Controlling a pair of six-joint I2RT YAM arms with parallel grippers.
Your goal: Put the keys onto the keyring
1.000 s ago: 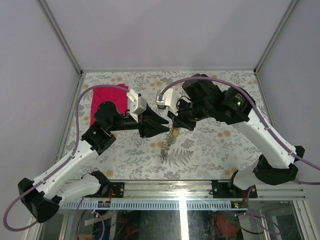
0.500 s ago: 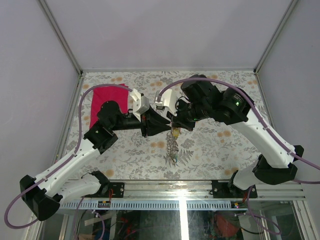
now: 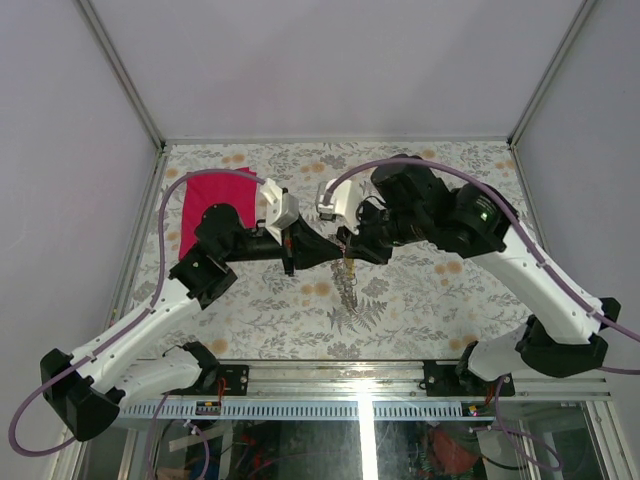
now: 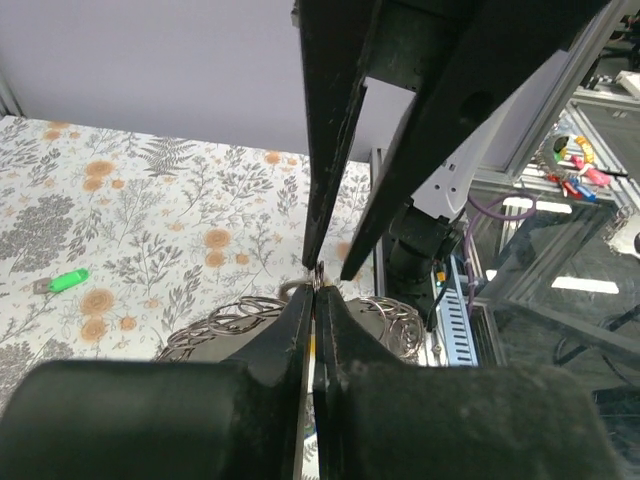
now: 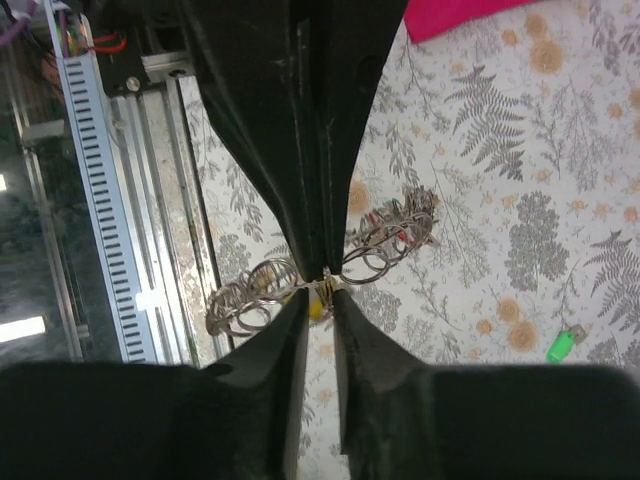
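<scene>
Floral-print surface point(image 3: 430, 300) spreads below. Left pincer point(image 4: 314, 292) is pressed together, pinching the keyring point(image 5: 385, 238), which hangs over mid-surface. Right pincer point(image 5: 320, 298) is slightly spread around it. Green key point(image 5: 562, 345) lies at two o'clock from the ring, pink cloth point(image 3: 205, 200) at ten.

The white-and-black left arm point(image 3: 150, 315) stretches forward and inward above the tabletop. Its black two-finger left hand point(image 3: 334, 250) lies level, fingers point(image 4: 295, 320) pressed flat together. The white-and-black right arm point(image 3: 540, 275) folds at the elbow and comes in from the opposite side. Its black two-finger right hand point(image 3: 351, 248) meets the left hand tip to tip, fingers point(image 5: 298, 330) parted by a narrow slit.
</scene>
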